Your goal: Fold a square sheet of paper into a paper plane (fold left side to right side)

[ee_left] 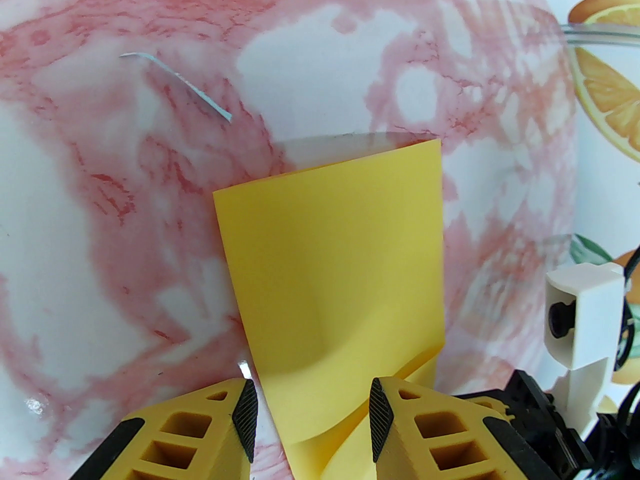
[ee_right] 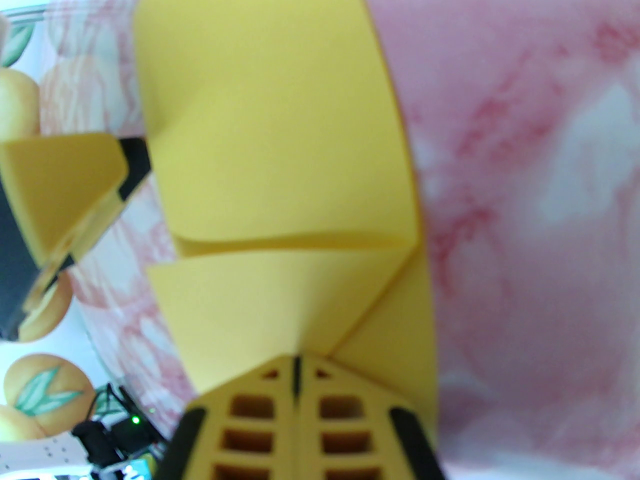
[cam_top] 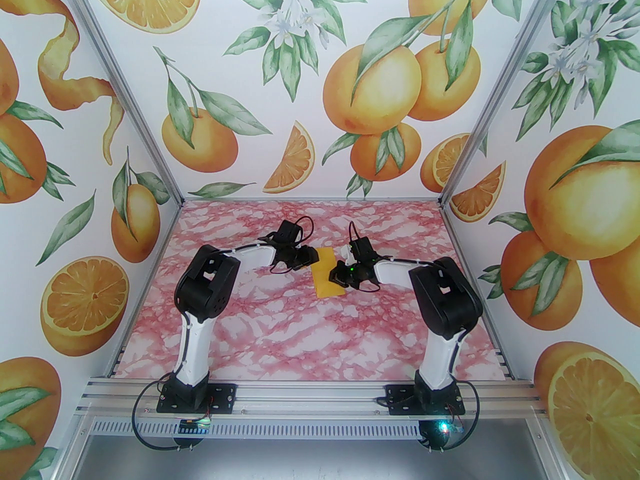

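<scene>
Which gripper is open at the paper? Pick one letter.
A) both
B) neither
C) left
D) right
C: the left gripper has its fingers apart, with the paper showing between them, while the right gripper has its fingers pressed together at the paper.

Pink marble table, folded yellow paper
</scene>
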